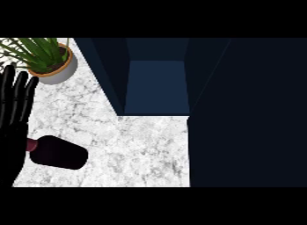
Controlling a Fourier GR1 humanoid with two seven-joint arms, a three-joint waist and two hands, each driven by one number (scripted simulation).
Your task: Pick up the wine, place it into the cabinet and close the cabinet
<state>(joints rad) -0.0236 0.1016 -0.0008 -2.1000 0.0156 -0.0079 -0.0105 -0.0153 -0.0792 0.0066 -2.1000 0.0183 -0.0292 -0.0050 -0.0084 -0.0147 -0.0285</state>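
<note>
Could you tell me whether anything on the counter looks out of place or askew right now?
No: the wine stands upright on the counter beside the open left hand. The cabinet stands open. The plant looks normal.

Wine bottle (60, 152) neck behind left hand (6, 118).

— What stands on the desk (143, 149)?

— A dark wine bottle (58, 152) standing upright at the lower left, beside the left robot hand (9, 110) (open, fingers straight, at the left edge).

— And the cabinet (157, 85)?

— Dark blue, open, its door (259, 114) filling the right side. A potted plant (49, 59) stands at the upper left.
</note>
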